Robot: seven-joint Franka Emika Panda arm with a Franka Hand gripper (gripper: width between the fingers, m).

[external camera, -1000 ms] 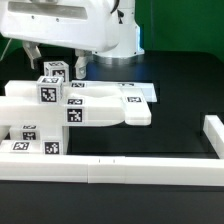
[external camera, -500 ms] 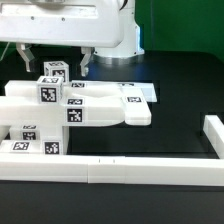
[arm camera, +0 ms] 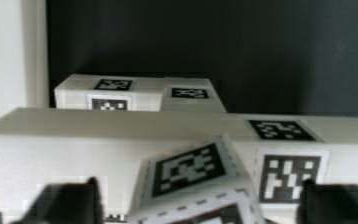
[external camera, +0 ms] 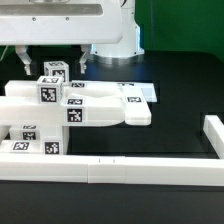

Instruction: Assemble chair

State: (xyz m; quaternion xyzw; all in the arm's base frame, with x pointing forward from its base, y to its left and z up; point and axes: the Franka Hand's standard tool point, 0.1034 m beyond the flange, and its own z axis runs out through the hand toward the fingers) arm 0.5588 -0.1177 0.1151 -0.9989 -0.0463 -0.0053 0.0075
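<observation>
Several white chair parts with black-and-white tags lie grouped at the exterior view's left. A small tagged cube stands on top at the back, with a tagged block in front of it and a long flat part reaching right. My gripper hangs under the white housing, open, one finger on each side of the cube and not touching it. In the wrist view the cube sits between the dark fingertips, with the gripper straddling it. A larger white part lies beyond.
The marker board lies flat behind the long part. A low tagged part sits at the front left. White border rails run along the front and right. The table is black. Another tagged block shows in the wrist view.
The two fingers have stayed wide apart around the small cube. The parts have not moved.
</observation>
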